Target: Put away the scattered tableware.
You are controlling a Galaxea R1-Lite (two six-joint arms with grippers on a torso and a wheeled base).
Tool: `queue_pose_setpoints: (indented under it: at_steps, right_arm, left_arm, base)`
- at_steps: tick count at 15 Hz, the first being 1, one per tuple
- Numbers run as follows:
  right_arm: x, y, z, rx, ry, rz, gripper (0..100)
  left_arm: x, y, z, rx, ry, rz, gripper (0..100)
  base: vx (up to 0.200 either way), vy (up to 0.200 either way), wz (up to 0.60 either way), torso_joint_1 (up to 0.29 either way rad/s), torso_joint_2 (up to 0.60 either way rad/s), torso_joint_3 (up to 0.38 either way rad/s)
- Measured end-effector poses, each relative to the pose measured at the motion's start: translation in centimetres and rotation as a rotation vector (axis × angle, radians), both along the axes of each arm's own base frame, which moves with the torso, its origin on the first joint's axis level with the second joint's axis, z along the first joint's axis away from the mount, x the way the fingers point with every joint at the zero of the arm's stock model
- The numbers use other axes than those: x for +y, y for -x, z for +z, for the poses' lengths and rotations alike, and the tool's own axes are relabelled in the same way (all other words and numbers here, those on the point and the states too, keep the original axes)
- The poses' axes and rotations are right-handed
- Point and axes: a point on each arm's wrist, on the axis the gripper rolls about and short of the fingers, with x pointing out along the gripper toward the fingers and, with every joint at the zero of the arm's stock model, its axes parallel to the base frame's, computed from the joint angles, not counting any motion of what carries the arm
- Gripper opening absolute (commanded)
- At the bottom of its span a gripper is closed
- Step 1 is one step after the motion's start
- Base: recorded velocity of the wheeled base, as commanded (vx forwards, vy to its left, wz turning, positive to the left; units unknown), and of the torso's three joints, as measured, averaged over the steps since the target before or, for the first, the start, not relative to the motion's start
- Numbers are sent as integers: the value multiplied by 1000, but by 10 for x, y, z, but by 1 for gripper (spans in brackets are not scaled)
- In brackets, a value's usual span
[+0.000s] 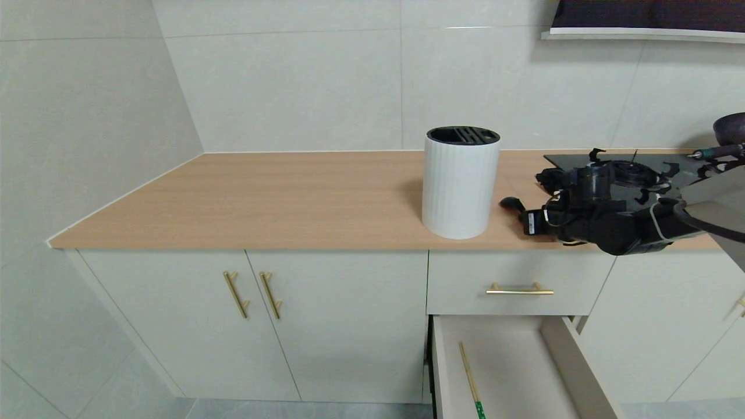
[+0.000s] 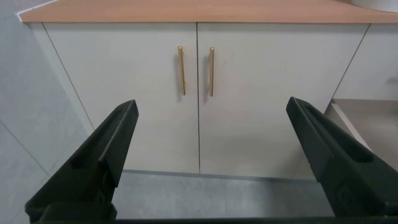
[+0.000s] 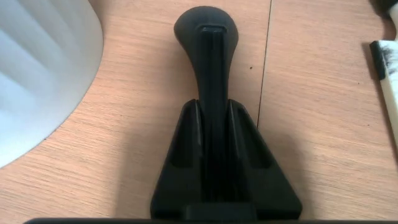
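My right gripper (image 1: 527,216) hovers low over the wooden countertop (image 1: 291,192), shut on a black utensil (image 3: 208,56). The utensil's rounded end (image 1: 511,202) sticks out past the fingers toward the white ribbed utensil holder (image 1: 461,181), a short gap from its side. The holder (image 3: 37,74) stands upright with a black slotted top. A pair of chopsticks (image 1: 469,372) lies in the open drawer (image 1: 559,349) below the counter. My left gripper (image 2: 211,109) is open and holds nothing, facing the cabinet doors (image 2: 199,99) below counter height.
A black stove top (image 1: 628,166) with burners lies on the counter behind the right arm, with a dark pot (image 1: 730,128) at its far right. A pale object with a black tip (image 3: 387,87) rests on the counter beside the utensil. A closed drawer (image 1: 518,279) sits above the open one.
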Motion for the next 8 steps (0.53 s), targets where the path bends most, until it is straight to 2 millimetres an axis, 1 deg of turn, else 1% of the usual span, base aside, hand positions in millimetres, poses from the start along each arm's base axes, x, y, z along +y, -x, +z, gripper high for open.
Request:
queue_pose_setpoints:
  at_steps: [2, 4, 6, 8]
  right_arm:
    - [0, 0, 1, 0, -10, -8, 0]
    - [0, 6, 7, 8, -33, -21, 0]
    - [1, 19, 18, 18, -42, -21, 0]
    - [0, 43, 32, 23, -44, -17, 0]
  left_arm:
    - [0, 0, 0, 0, 0, 0, 100]
    - [0, 0, 0, 0, 0, 0, 100]
    - [0, 0, 0, 0, 0, 0, 100]
    - [0, 0, 0, 0, 0, 0, 100]
  base:
    - [0, 0, 0, 0, 0, 0]
    - [0, 0, 0, 0, 0, 0]
    - [0, 0, 0, 0, 0, 0]
    - [0, 0, 0, 0, 0, 0]
